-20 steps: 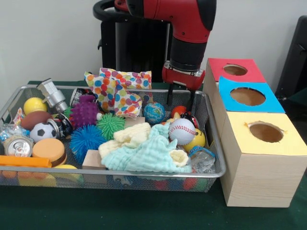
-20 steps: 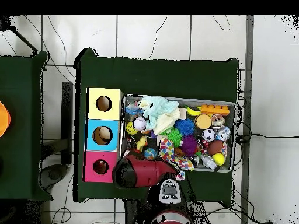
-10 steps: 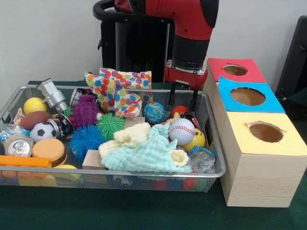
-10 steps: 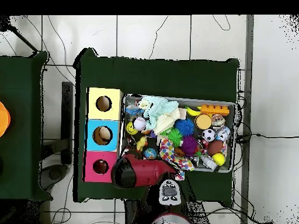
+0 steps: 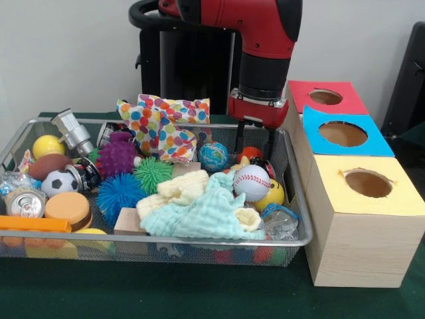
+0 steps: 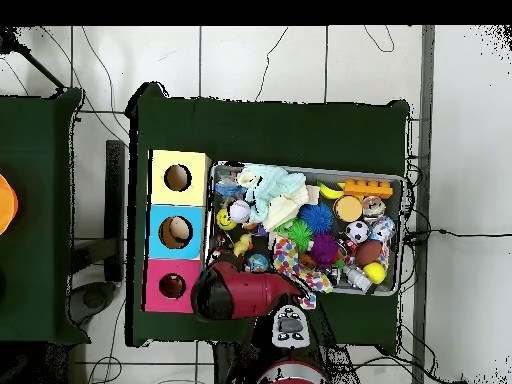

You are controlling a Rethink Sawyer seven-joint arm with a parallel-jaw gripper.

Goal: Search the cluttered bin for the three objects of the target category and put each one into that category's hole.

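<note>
Slightly shifted sideways since a second ago, my gripper (image 5: 253, 139) hangs with fingers spread, empty, over the bin's (image 5: 295, 199) far corner. Below sits an orange-red ball (image 5: 250, 153): probably light, smooth, rollable; I judge a grasp across its middle.

front: low, close, across the worktop (image 5: 199, 292), facing the arm (image 5: 262, 40) | overhead: high, straight down, far, whole worktop plus floor | shared: bin (image 5: 292, 199) (image 6: 403, 235), boxes (image 5: 362, 219) (image 6: 155, 230), arm

Glossy red arm (image 5: 262, 23), black cylindrical wrist (red collar below)
</note>
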